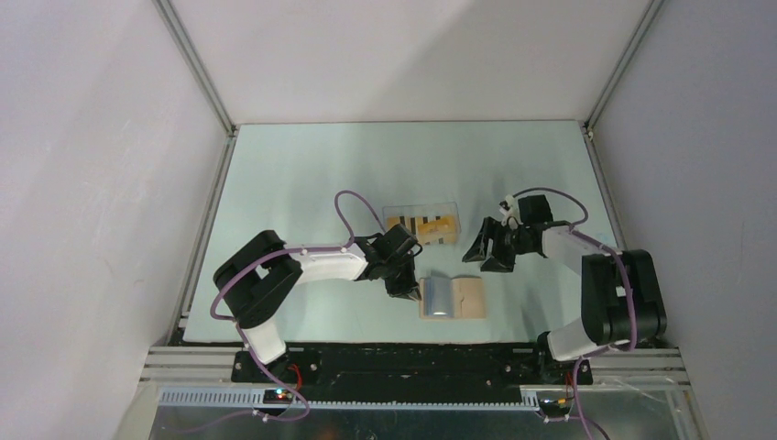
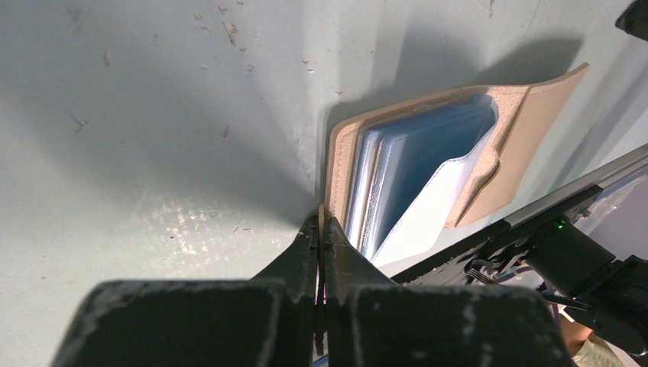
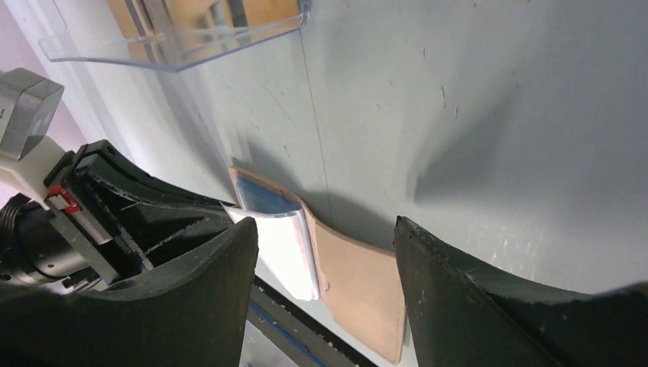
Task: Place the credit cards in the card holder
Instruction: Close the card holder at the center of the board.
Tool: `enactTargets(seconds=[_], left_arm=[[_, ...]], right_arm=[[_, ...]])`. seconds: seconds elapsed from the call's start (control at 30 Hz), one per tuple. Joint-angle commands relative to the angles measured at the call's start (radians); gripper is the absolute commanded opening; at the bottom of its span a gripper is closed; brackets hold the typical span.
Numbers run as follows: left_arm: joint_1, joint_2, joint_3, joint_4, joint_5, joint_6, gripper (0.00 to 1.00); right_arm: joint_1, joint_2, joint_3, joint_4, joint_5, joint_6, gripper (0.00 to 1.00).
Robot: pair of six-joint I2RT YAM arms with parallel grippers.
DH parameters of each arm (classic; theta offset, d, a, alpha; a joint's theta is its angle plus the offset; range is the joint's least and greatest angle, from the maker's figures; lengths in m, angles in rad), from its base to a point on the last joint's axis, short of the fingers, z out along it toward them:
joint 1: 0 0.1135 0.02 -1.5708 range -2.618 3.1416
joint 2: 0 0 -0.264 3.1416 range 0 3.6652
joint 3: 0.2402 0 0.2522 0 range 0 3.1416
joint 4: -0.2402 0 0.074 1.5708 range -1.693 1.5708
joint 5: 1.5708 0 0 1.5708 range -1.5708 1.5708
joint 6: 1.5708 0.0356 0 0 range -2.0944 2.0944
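Card holder [image 1: 455,299] braced open
Left jaws clamped its cover edge, apparently steadying it; right jaws gaped wide, empty, near the credit cards [image 1: 423,225].

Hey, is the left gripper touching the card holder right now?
Touching. The left wrist view shows the left gripper pinched shut on the tan edge of the card holder, at the corner of its open cover.

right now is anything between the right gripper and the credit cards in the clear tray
Nothing loose. The open right gripper hovers beside the clear tray, and the credit cards lie inside it, so only the tray's own wall stands between them.
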Motion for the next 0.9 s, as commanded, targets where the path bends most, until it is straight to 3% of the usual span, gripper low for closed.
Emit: enactTargets(seconds=[0.0, 0.27, 0.53, 0.87], left_arm=[[-0.005, 0.015, 0.018, -0.023, -0.046, 0.035, 0.00], [-0.005, 0.022, 0.021, -0.025, -0.044, 0.034, 0.00], [-0.005, 0.021, 0.019, -0.025, -0.047, 0.031, 0.00], [-0.005, 0.022, 0.020, -0.025, -0.048, 0.028, 0.00]], right_arm=[[-0.005, 0.076, 0.037, 0.057, -0.056, -0.058, 0.69], [0.015, 0.181, 0.048, -0.019, -0.131, -0.069, 0.67], [0.047, 0.120, 0.050, -0.156, -0.154, -0.071, 0.64], [0.057, 0.060, 0.051, -0.170, -0.307, -0.018, 0.64]])
